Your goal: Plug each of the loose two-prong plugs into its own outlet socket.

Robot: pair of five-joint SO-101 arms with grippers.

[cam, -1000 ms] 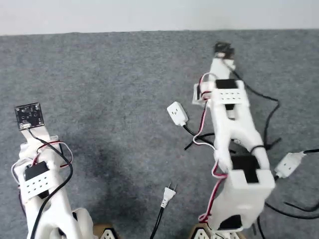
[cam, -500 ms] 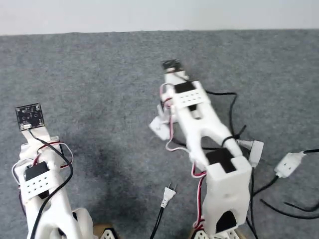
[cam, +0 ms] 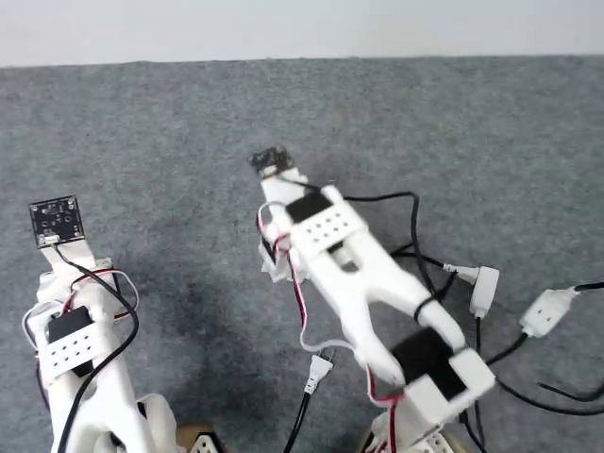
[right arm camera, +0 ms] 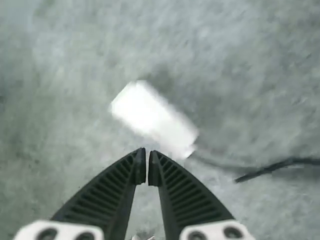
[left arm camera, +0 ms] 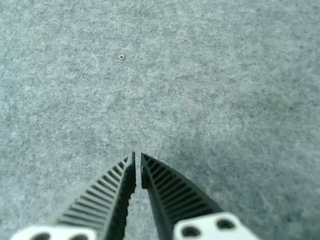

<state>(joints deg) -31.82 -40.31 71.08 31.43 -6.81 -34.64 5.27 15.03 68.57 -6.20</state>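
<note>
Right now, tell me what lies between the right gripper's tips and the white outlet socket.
Only a narrow strip of bare grey carpet, seen in the right wrist view: the right gripper, shut, sits just short of the blurred white outlet socket.

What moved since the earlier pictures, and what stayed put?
The right arm swung left, its gripper shut, and the white socket slid left with it. The left arm, the loose plug and the right-hand socket stayed put.
</note>
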